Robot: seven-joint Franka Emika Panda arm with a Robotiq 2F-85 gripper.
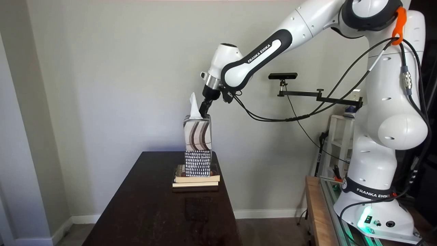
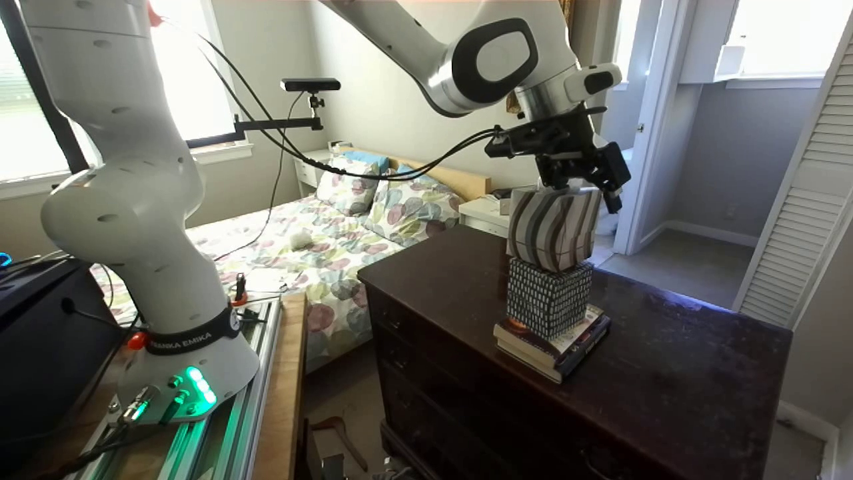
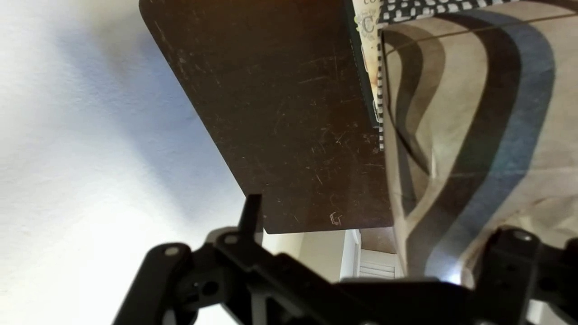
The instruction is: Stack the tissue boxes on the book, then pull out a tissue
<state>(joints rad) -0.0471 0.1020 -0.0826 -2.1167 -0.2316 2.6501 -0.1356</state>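
Two books [image 1: 198, 179] lie one on the other on the dresser [image 1: 160, 212], near the middle of the frame in an exterior view. The dark box [image 1: 198, 164] sits upright on them, and the striped box [image 1: 198, 135] upright on that. The tissue [image 1: 195, 111] stands up, pointed, from the striped box's top. The arm [image 1: 304, 25] slants in from the upper right, and the gripper [image 1: 205, 108] is just right of the tissue; I cannot tell whether the two touch.

In the wrist view the fingers [image 3: 250, 216] are spread wide, one at lower left, the other at lower right in front of the striped box, which fills the right side. Contact with the box is unclear.

The bed [image 2: 326, 247] is left of centre in an exterior view.
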